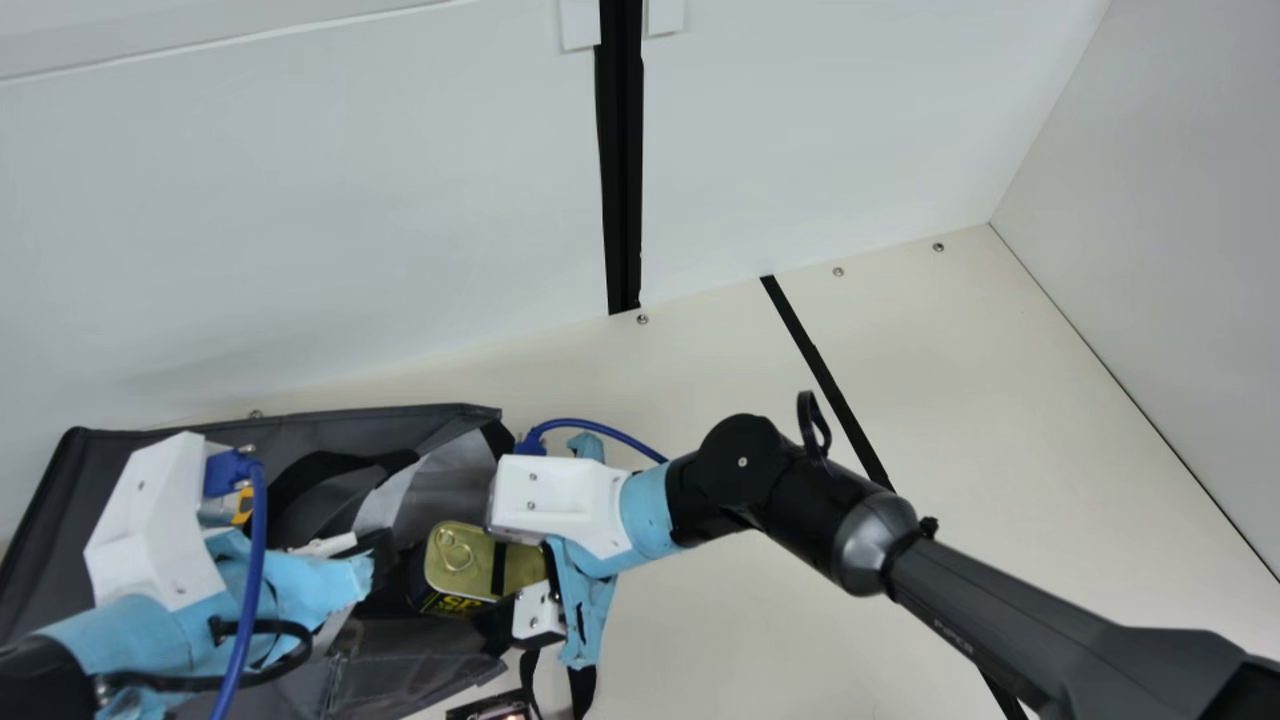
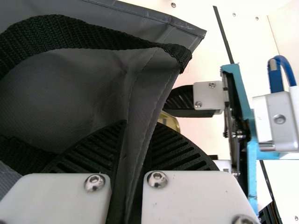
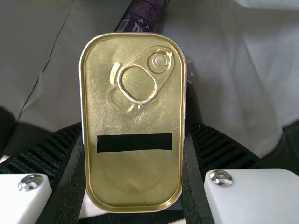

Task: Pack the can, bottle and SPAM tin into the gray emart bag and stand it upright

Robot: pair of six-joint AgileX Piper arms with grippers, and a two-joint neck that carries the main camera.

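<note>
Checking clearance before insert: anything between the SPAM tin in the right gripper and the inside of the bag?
Nothing visible blocks the mouth of the bag. Farther in, a purple container lies beyond the SPAM tin and might limit depth. Left gripper pinches the bag's edge.

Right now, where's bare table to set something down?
Behind the right arm, bare table runs from the black strip to the side wall, a smaller patch between strip and right gripper. Crowded: the gray bag, with the left gripper and SPAM tin.
</note>
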